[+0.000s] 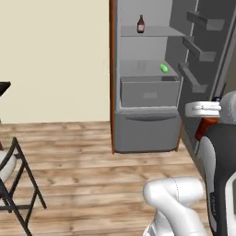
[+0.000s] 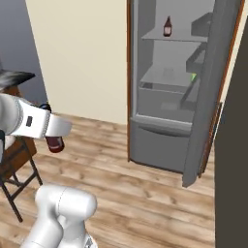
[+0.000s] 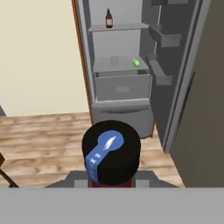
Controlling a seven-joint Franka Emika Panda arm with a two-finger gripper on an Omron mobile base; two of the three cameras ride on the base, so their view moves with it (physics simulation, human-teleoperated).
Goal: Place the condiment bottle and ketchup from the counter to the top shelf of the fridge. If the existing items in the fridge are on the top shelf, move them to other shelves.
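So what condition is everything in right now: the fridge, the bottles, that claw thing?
fridge: door swung wide open, inside lit and visible
drawer: pulled partly out
ketchup: standing upright on the top shelf
small green item: lying on a lower shelf above the drawer
condiment bottle: off the counter, held in the air
gripper: shut on the condiment bottle

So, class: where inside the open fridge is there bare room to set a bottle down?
The top shelf is bare right of the ketchup. The lower shelf is free left of the green item. Nowhere looks crowded.
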